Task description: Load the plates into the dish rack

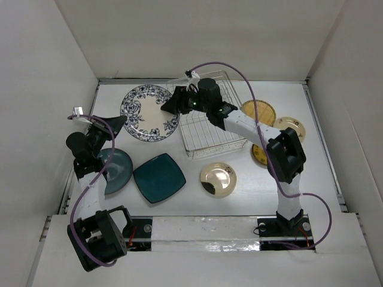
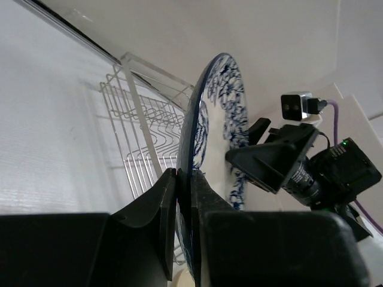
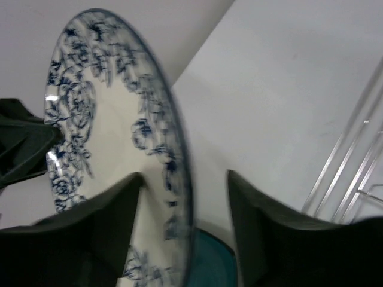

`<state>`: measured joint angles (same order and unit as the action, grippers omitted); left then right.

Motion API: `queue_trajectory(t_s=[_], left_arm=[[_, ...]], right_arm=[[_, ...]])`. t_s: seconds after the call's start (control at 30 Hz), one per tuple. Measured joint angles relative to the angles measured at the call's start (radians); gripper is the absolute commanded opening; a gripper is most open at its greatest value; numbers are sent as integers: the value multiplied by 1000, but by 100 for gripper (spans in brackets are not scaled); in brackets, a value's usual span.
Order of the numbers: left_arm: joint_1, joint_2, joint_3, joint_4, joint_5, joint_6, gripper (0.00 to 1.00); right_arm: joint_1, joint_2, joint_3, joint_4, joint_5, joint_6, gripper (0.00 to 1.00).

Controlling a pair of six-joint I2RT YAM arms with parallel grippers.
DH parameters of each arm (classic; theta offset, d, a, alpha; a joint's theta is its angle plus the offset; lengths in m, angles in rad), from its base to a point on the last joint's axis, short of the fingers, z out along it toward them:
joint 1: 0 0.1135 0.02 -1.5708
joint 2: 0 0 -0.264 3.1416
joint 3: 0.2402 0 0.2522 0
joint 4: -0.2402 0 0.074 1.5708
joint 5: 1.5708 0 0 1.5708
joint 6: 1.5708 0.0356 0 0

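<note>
The left pincer (image 2: 184, 179) is pinching the left rim of the blue floral plate (image 1: 149, 113), which is over the far-left part of the bench (image 1: 191, 203), just left of the dish rack (image 1: 206, 140). The right pincer (image 3: 185, 179) is spread, with the plate's right rim between its fingers (that wrist view is blurred, so contact is possibly not made). The square teal plate (image 1: 159, 177) and a gold plate (image 1: 218, 178) lie nearer.
</note>
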<state>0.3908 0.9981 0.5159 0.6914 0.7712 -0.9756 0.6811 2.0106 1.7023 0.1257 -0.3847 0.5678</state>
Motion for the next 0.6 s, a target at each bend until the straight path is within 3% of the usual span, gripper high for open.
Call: queue_trajectory(t_s=[0.07, 0.1, 0.2, 0.23, 0.3, 0.47, 0.6], left_arm=[[-10, -9, 0, -1, 8, 6, 0], [-14, -10, 0, -3, 10, 10, 0], [-10, -13, -3, -34, -21, 35, 0], [-11, -13, -4, -46, -23, 38, 0], [-23, -23, -4, -53, -16, 39, 1], [-71, -103, 4, -120, -4, 80, 51], [-150, -135, 70, -230, -12, 176, 71]], right_arm=[[0, -7, -29, 19, -27, 9, 45], [0, -14, -46, 29, -40, 14, 29], [-13, -46, -89, 56, -99, 60, 4], [-16, -64, -100, 71, -116, 73, 0], [-15, -111, -136, 78, -123, 77, 0], [-39, -196, -229, 114, -140, 89, 0], [-87, -238, -274, 99, -151, 96, 0]])
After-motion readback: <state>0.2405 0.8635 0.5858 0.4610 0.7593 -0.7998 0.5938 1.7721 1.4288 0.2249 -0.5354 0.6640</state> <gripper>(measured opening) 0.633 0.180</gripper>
